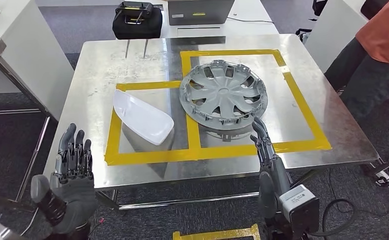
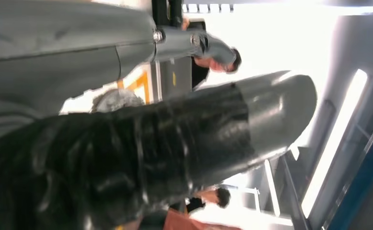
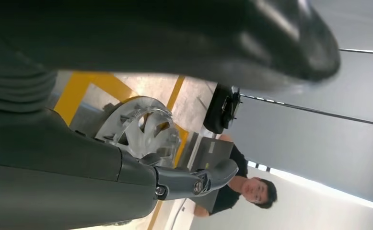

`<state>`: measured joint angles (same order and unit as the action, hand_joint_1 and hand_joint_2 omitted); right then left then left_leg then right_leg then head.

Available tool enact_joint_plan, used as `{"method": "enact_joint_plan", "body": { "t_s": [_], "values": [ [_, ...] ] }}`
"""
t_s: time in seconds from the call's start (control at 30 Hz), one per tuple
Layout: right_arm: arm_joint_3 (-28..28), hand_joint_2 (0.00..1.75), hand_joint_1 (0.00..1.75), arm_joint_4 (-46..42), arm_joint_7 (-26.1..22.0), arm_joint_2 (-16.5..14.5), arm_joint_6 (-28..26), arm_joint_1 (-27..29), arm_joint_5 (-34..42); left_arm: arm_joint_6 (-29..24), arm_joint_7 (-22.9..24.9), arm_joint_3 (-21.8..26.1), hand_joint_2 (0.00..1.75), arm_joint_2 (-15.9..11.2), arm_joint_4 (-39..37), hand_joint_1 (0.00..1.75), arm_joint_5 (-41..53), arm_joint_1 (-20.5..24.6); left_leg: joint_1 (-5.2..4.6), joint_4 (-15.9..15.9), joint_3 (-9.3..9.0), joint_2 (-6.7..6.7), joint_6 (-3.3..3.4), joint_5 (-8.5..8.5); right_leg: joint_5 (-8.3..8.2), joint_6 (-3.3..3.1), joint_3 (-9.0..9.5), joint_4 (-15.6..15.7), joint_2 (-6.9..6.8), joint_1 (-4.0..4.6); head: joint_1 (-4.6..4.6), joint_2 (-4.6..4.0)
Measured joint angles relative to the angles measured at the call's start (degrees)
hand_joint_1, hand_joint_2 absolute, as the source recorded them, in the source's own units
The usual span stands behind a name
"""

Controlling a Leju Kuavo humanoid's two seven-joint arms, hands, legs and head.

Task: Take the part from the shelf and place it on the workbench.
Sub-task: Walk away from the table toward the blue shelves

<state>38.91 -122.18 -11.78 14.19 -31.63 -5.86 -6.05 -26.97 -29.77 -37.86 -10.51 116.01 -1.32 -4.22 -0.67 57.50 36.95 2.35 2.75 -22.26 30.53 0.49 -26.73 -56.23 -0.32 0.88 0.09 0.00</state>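
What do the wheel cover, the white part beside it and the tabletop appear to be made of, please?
Wheel cover: likely moulded plastic, matte silver-grey, thin spokes with clips along the rim. White part: probably glossy plastic, smooth with soft highlights. Tabletop: brushed metal, likely stainless steel, showing dull reflections.

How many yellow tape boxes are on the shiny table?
2. A smaller yellow tape box on the table's left holds the white curved part; a bigger box on the right holds the grey wheel cover. They share one strip.
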Motion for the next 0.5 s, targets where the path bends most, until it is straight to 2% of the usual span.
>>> {"method": "enact_joint_plan", "body": {
  "t_s": [0.07, 0.1, 0.13, 0.17, 0.2, 0.23, 0.27, 0.3, 0.33, 0.37, 0.4, 0.43, 0.47, 0.5],
  "values": [
    [0.0, 0.0, 0.0, -0.1, -0.1, 0.0, 0.0, 0.1, 0.0, -0.1, 0.0, 0.0, 0.0, -0.2, 0.0, 0.0, -0.1, 0.0, 0.26, -0.3, 0.07, -0.08, -0.73, 0.66, -1.17, -0.32, -0.7, 0.9, -0.05, 0.06, 0.46, 0.0],
    [0.0, 0.0, 0.0, -0.1, -0.1, 0.0, 0.1, 0.2, -0.1, -0.1, 0.0, 0.0, 0.0, -0.3, 0.0, 0.0, -0.1, 0.0, 0.3, 0.2, 0.52, -0.5, -1.15, -0.24, -1.84, -0.58, -0.85, 1.3, -0.13, -0.12, 0.61, 0.0],
    [0.0, 0.0, 0.0, -0.1, -0.1, 0.0, 0.1, 0.3, -0.1, -0.1, -0.1, 0.0, 0.0, -0.5, 0.0, 0.0, -0.1, -0.1, 0.36, 1.7, 1.18, -0.99, -1.57, -2.21, -2.61, -0.81, -1.19, 1.6, -0.2, -0.36, 0.5, 0.0],
    [0.0, 0.0, 0.0, -0.1, -0.2, 0.0, 0.2, 0.4, -0.1, -0.2, -0.1, -0.1, 0.0, -0.6, 0.0, 0.0, -0.1, -0.1, 0.55, 4.3, 2.06, -1.5, -2.0, -5.11, -3.34, -0.97, -1.66, 1.7, -0.23, -0.51, 0.26, 0.0],
    [0.0, 0.0, 0.0, -0.1, -0.2, 0.0, 0.2, 0.4, -0.2, -0.2, -0.1, -0.1, 0.0, -0.7, 0.0, 0.0, -0.2, -0.1, 0.75, 7.8, 3.02, -1.81, -2.38, -8.07, -4.01, -1.07, -2.35, 1.6, -0.17, -0.55, -0.01, 0.0],
    [0.0, 0.0, 0.0, -0.1, -0.2, 0.0, 0.2, 0.5, -0.3, -0.3, -0.1, -0.1, 0.0, -0.8, 0.0, 0.0, -0.2, -0.2, 0.98, 11.5, 3.68, -1.89, -2.7, -10.17, -4.71, -1.07, -3.23, 1.5, -0.09, -0.59, -0.26, 0.0],
    [0.0, 0.0, 0.0, -0.1, -0.2, 0.0, 0.3, 0.7, -0.3, -0.3, -0.1, -0.1, 0.0, -0.9, 0.0, 0.0, -0.2, -0.2, 1.19, 14.3, 3.89, -1.91, -2.96, -10.9, -5.41, -0.98, -4.2, 1.3, -0.02, -0.64, -0.43, 0.0],
    [0.0, 0.0, 0.0, -0.1, -0.2, 0.0, 0.3, 0.8, -0.4, -0.3, -0.1, -0.1, 0.0, -1.0, 0.0, 0.0, -0.2, -0.2, 1.37, 15.6, 3.37, -1.92, -3.18, -10.19, -6.05, -0.83, -5.29, 1.1, 0.04, -0.75, -0.56, 0.0],
    [0.0, 0.0, 0.0, -0.1, -0.2, 0.0, 0.3, 0.8, -0.4, -0.3, -0.1, -0.1, 0.0, -1.2, 0.0, 0.0, -0.2, -0.2, 1.53, 15.0, 1.99, -1.92, -3.35, -8.59, -6.61, -0.61, -6.37, 0.8, 0.1, -0.89, -0.67, 0.0],
    [0.0, 0.0, 0.0, -0.1, -0.2, 0.0, 0.3, 0.9, -0.4, -0.3, -0.2, -0.1, 0.0, -1.3, 0.0, 0.0, -0.2, -0.2, 1.69, 12.6, -0.32, -1.94, -3.48, -6.8, -7.08, -0.33, -7.4, 0.3, 0.18, -1.07, -0.8, 0.0],
    [0.0, 0.0, 0.0, -0.1, -0.2, 0.0, 0.4, 0.9, -0.5, -0.3, -0.2, -0.2, 0.0, -1.3, 0.0, 0.0, -0.2, -0.2, 1.77, 9.0, -2.99, -2.06, -3.57, -6.15, -7.48, -0.01, -8.3, -0.1, 0.26, -1.23, -0.94, 0.0],
    [0.0, 0.0, 0.0, -0.1, -0.2, 0.0, 0.4, 0.9, -0.5, -0.3, -0.2, -0.2, 0.0, -1.4, 0.0, 0.0, -0.2, -0.2, 1.75, 5.2, -5.71, -2.29, -3.51, -6.31, -7.81, 0.35, -9.01, -0.5, 0.32, -1.31, -1.13, 0.0],
    [0.0, 0.0, 0.0, -0.2, -0.2, 0.0, 0.4, 1.0, -0.6, -0.3, -0.3, -0.2, 0.0, -1.4, 0.1, 0.0, -0.3, -0.1, 1.67, 2.3, -7.67, -2.53, -3.36, -6.99, -8.27, 0.7, -9.51, -0.7, 0.36, -1.35, -1.27, 0.0],
    [0.0, 0.0, 0.0, -0.3, -0.2, 0.0, 0.4, 1.0, -0.7, -0.3, -0.3, -0.2, 0.0, -1.4, 0.1, 0.0, -0.3, -0.1, 1.52, 0.5, -8.63, -2.76, -3.13, -7.81, -8.82, 1.03, -9.86, -0.8, 0.38, -1.38, -1.34, 0.0]
  ]
}}
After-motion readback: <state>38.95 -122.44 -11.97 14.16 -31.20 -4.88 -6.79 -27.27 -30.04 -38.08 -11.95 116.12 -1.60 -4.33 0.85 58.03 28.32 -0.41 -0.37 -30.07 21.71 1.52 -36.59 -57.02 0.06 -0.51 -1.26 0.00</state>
